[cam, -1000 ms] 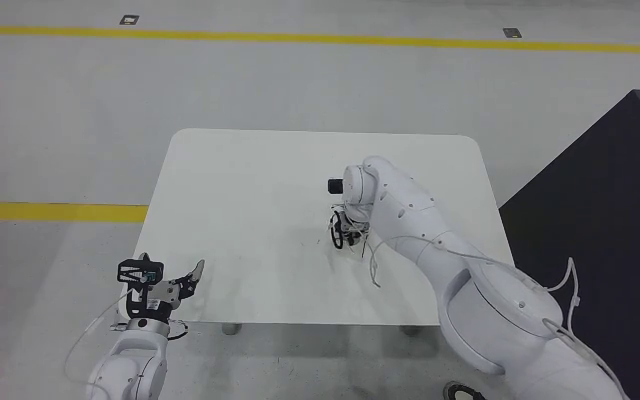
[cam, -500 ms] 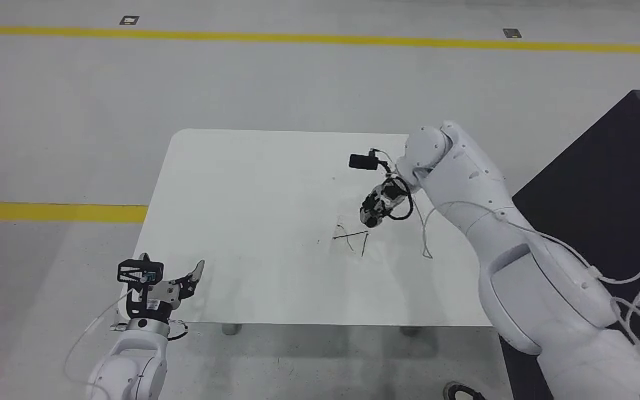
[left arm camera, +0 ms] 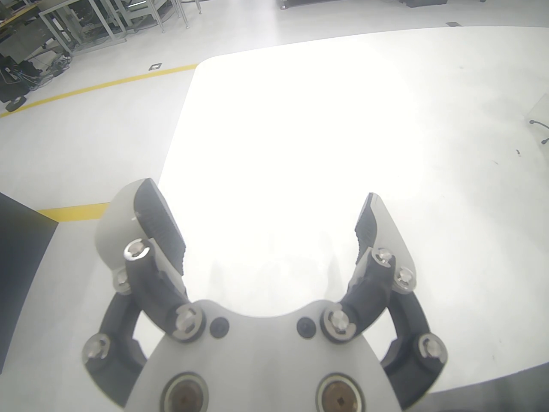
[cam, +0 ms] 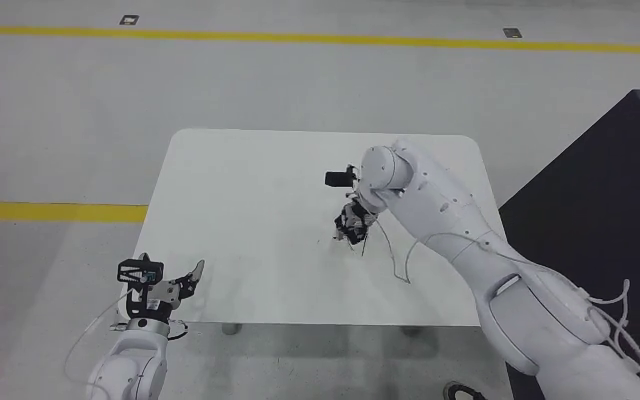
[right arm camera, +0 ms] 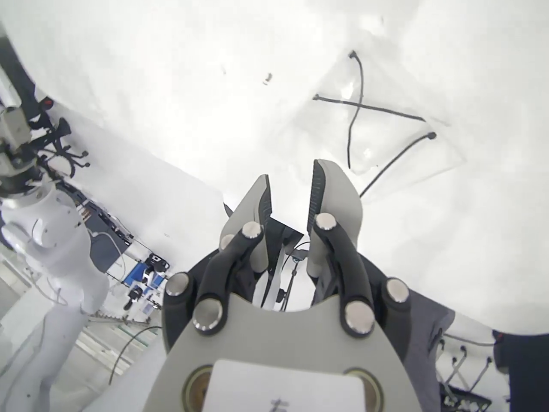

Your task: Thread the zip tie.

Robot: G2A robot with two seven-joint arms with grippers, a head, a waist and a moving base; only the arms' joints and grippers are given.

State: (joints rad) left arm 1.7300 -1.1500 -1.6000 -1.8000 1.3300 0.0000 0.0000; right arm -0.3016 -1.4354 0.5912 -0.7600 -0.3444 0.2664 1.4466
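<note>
Right pincer (right arm camera: 291,171): fingers a narrow gap apart with nothing between the pads; it hangs well above the middle of the table, pointing down.
Zip ties (right arm camera: 358,107): three thin black strips, each with a small head at one end. They lie flat just past the right pincer's fingertips, off to one finger's side.
Lie of the ties: two cross in an X, one nearly straight and one bowed. The third lies beside the cross and nearest the pincer, its tail running up to the edge of one finger; whether it touches cannot be told. On each tie the head lies apart from the tail.
Bag (right arm camera: 411,160): clear, creased plastic under the ties.
In the way: from above, the right pincer (cam: 350,225) covers most of the ties, with short black ends showing beside it.
Table (cam: 250,200): white with rounded corners.
Left pincer (left arm camera: 257,192): fingers spread wide and holding nothing, at the table's near corner, well apart from the right pincer and the ties.
</note>
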